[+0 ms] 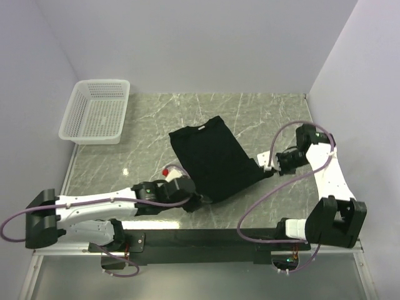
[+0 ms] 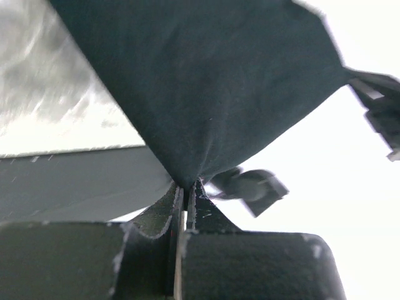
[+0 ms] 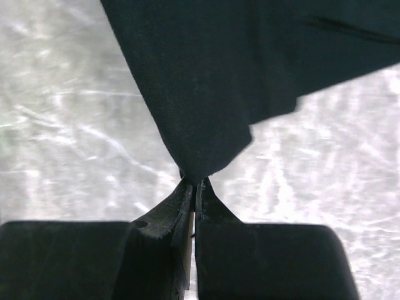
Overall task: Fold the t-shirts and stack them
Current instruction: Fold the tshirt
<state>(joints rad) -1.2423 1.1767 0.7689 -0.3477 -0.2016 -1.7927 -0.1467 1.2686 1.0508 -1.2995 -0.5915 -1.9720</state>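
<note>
One black t-shirt (image 1: pixel 212 159) lies partly folded in the middle of the marble table, its collar toward the back. No logo shows. My left gripper (image 1: pixel 199 201) is shut on the shirt's near corner; in the left wrist view the cloth (image 2: pixel 206 87) fans up from the pinched fingertips (image 2: pixel 186 186). My right gripper (image 1: pixel 267 167) is shut on the shirt's right corner; in the right wrist view the cloth (image 3: pixel 212 81) hangs from the closed tips (image 3: pixel 195 181), lifted a little above the table.
A white mesh basket (image 1: pixel 95 111) stands at the back left corner of the table. A small red and white piece is mounted on the wrist of my left arm. Walls close in the back, left and right.
</note>
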